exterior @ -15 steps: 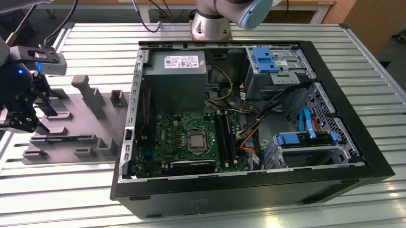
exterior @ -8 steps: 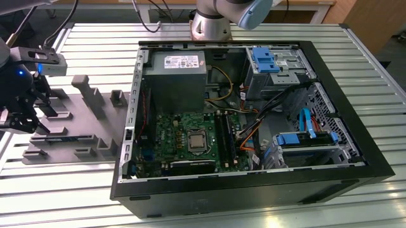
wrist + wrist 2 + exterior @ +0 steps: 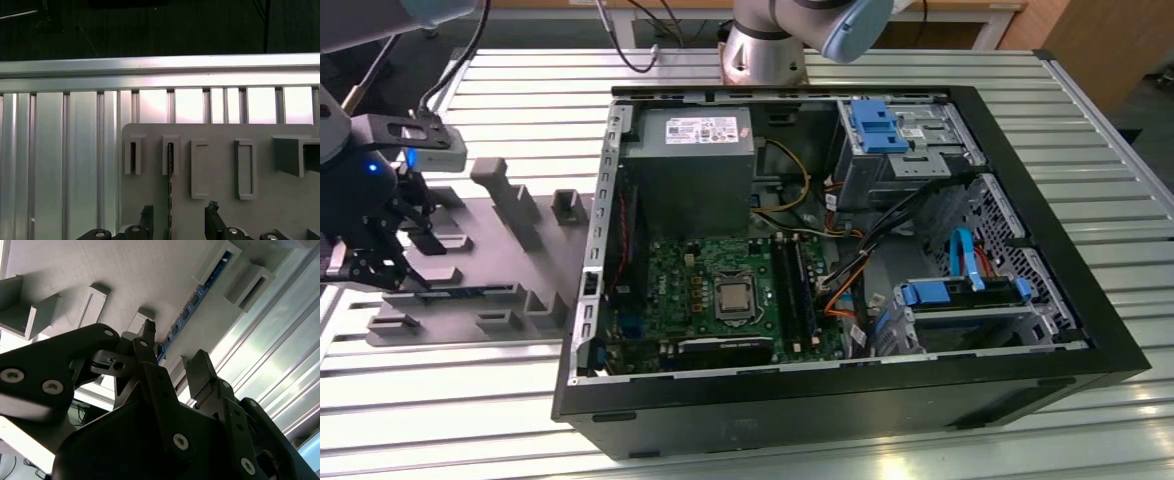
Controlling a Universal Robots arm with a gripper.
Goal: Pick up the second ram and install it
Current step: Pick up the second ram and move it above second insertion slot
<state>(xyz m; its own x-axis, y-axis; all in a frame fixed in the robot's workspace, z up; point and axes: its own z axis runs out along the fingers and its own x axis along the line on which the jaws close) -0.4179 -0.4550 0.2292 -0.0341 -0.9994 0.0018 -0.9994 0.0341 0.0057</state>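
Fingers about half open, nothing clamped. The jaws stand either side of the second ram, which runs edge-on through the gap, nearer one fingertip than the other, with bare plate showing on both sides in the first wrist view. Gripper hangs low over a grey fixture plate. Ram stands on its long edge, the end beyond the fingertips seated in a small upright grey bracket. Second wrist view shows the same stick as a dark blue-green strip with small chips, stretching away from the fingertips along the plate. Further brackets sit on the plate to one side of the fingers. Exterior view: gripper over the plate, ram just beside the fingers, on the side toward the open computer case. Case sits well apart from the fingers on a slatted metal table; green motherboard and its long black slots lie inside.
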